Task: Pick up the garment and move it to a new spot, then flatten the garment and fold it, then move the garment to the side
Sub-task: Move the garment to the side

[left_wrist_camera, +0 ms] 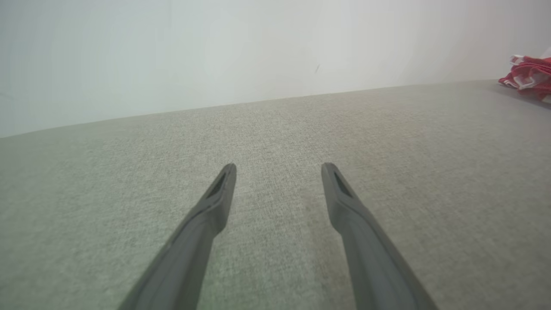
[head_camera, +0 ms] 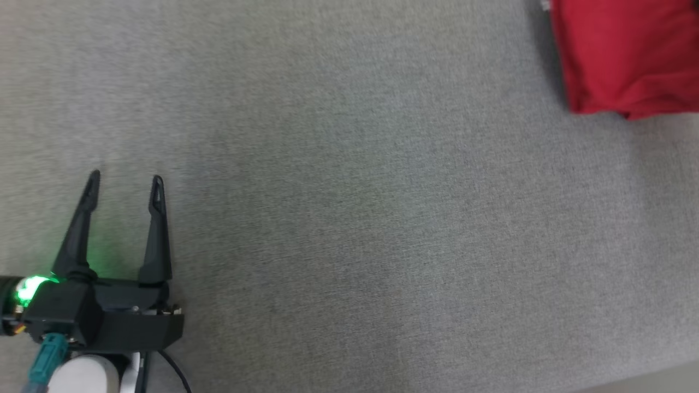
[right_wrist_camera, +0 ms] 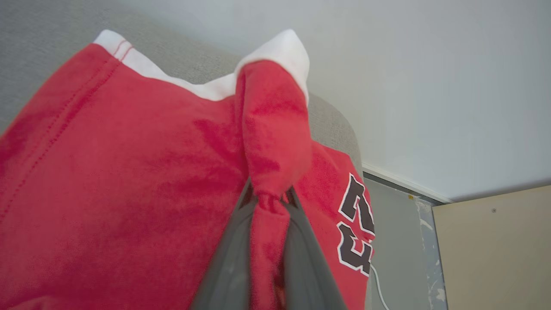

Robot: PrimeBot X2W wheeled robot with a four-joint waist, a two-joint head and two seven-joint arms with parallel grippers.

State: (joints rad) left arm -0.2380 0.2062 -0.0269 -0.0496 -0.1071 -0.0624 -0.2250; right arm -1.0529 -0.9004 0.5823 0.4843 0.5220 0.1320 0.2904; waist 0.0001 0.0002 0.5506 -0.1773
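The garment [head_camera: 628, 54] is red cloth with white trim and dark lettering, lying at the far right corner of the grey surface in the head view. From the left wrist view the garment [left_wrist_camera: 529, 77] is a small red bundle at the far right. In the right wrist view the garment [right_wrist_camera: 129, 181] is close up, and my right gripper [right_wrist_camera: 270, 196] is shut on a pinched fold of it. My left gripper [head_camera: 125, 183] stands open at the lower left, far from the garment, its fingers [left_wrist_camera: 215, 202] spread over bare grey fabric with nothing between them.
The grey fabric surface [head_camera: 349, 218] spans the head view. A pale wall [left_wrist_camera: 258, 51] rises behind it. Past the surface's right edge I see a beige panel [right_wrist_camera: 490, 249], a white cable [right_wrist_camera: 381, 292] and a strip of floor [head_camera: 655, 379].
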